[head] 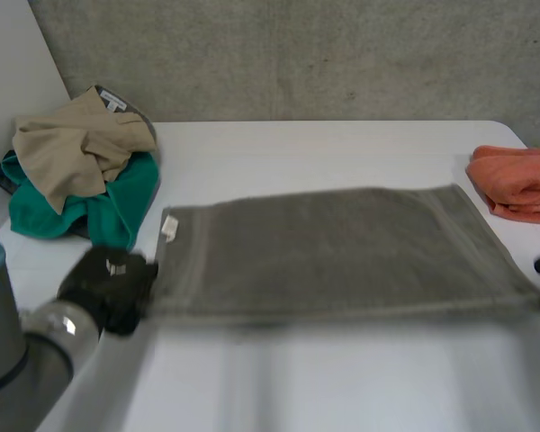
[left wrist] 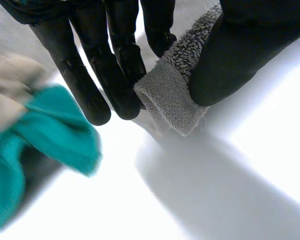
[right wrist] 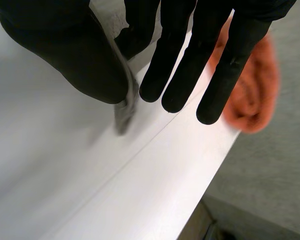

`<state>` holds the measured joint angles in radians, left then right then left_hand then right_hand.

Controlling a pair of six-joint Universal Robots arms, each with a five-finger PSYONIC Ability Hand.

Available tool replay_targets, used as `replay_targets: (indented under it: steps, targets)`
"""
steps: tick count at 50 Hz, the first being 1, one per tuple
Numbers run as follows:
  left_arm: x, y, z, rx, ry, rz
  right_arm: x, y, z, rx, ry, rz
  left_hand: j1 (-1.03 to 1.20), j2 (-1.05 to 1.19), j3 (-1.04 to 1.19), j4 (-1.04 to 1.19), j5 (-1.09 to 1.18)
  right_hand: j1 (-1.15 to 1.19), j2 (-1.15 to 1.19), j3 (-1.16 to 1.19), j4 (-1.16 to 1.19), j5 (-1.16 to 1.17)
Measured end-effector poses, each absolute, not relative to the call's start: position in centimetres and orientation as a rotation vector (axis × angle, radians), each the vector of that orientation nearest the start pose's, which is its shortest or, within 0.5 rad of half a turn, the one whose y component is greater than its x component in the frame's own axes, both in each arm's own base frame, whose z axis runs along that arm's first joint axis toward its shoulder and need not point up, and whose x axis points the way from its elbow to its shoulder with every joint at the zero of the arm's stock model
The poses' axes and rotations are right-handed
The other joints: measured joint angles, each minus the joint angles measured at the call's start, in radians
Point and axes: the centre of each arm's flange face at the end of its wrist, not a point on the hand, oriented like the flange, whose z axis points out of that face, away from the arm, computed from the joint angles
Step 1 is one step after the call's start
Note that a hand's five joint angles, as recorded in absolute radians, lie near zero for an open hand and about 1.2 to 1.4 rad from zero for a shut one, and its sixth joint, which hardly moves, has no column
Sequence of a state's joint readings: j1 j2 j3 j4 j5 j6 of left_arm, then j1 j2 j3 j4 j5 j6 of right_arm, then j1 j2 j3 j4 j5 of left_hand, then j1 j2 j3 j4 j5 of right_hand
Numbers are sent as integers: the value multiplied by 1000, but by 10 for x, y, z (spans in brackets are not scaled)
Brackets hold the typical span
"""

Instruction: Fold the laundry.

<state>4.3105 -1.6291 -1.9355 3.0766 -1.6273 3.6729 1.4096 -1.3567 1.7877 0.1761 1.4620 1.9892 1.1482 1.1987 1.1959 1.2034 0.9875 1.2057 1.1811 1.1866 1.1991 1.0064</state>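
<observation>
Both hands are pinching the grey towel (head: pixel 333 247) at its near corners: left hand (left wrist: pixel 240 55), right hand (right wrist: pixel 75 60). Towel is lying spread across the white table (head: pixel 342 144). Risk: the right's thin pinch slipping, skewing the fold.

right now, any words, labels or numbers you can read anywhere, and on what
No text is legible.
Small white tag at a corner of the grey towel: too small to read.
White label on the beige garment: too small to read.
</observation>
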Motion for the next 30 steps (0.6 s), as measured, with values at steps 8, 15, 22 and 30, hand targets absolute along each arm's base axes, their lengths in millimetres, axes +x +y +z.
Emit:
replay_targets:
  steps: [8,15,22,30]
  targets:
    - [-209,-162,169,1280,2350,-1381,92,-278,177,-1792,2881,-1311,0,0,0,0,0,4,0,0,1,10]
    - [-227,-202,157,1232,2273,-1504,124,-310,171,-1788,2726,-1633,0,0,0,0,0,4,0,0,1,15]
    - [-238,-245,157,1066,2181,-1636,160,-356,158,-1825,2513,-1976,0,0,0,0,0,10,0,0,1,15]
    - [-251,-282,161,933,2077,-1789,178,-396,136,-1838,2412,-2122,0,0,0,0,0,10,0,0,1,15]
